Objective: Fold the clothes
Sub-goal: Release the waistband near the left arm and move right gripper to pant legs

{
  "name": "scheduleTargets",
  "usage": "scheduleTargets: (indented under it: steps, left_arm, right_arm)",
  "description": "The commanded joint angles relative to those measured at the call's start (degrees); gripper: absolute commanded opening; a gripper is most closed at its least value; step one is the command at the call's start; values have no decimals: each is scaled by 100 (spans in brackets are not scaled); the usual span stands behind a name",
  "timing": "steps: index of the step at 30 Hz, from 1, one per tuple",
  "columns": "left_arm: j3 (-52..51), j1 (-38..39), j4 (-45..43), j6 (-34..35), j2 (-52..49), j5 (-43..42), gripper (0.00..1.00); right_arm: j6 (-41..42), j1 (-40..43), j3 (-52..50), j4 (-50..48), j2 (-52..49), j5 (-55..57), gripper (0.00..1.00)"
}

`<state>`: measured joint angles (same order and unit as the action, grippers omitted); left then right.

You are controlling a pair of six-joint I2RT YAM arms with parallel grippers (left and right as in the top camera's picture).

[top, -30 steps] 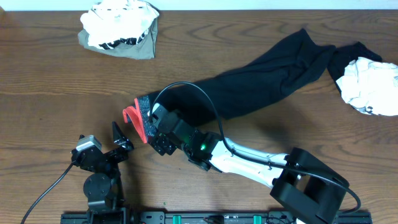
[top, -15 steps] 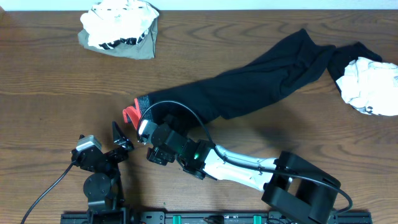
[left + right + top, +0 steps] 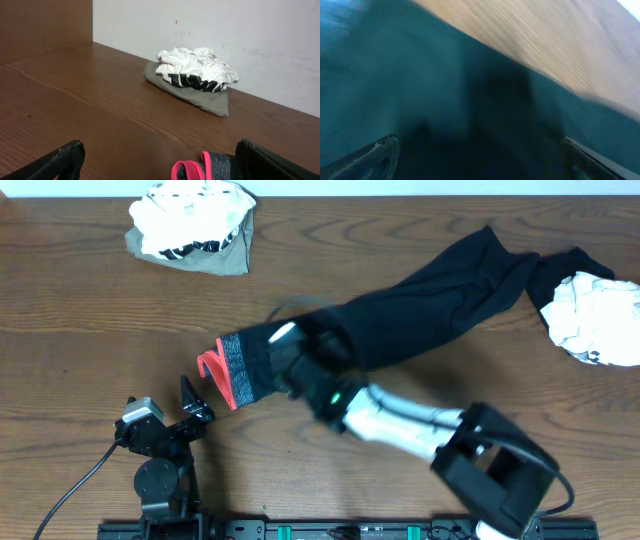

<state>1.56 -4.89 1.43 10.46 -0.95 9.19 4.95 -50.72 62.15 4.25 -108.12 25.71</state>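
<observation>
A long black garment (image 3: pixel 430 305) lies diagonally across the table, its grey waistband with pink trim (image 3: pixel 232 372) at the lower left end. My right gripper (image 3: pixel 288 348) is blurred over the garment just right of the waistband. In the right wrist view its jaws (image 3: pixel 477 160) are spread wide over dark cloth (image 3: pixel 420 90), holding nothing. My left gripper (image 3: pixel 195 405) rests near the front edge, open and empty. In the left wrist view (image 3: pixel 160 167) the pink trim (image 3: pixel 192 167) lies between its fingers.
A white and olive pile of clothes (image 3: pixel 192 225) sits at the far left, also seen in the left wrist view (image 3: pixel 195 77). A crumpled white garment (image 3: pixel 595 318) lies at the right edge, touching the black garment's far end.
My right gripper has swung from the waistband to the right and back over the black garment. The left arm has not moved.
</observation>
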Motion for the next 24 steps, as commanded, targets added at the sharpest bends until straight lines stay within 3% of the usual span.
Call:
scheduleTargets:
  steps: [1,11,24]
  left_arm:
    - [-133,-35,179,-35,35,31,98]
    - [-133,-35,177,-35,35,33,98]
    - [-133,-35,175,-35,35,33,98]
  right_arm:
    - [1003,743,48,461,378,-168,99]
    - [1235,2201,48,2096,2048,-2481,99]
    - [1502,2253,48,3851,3956,-3335,99]
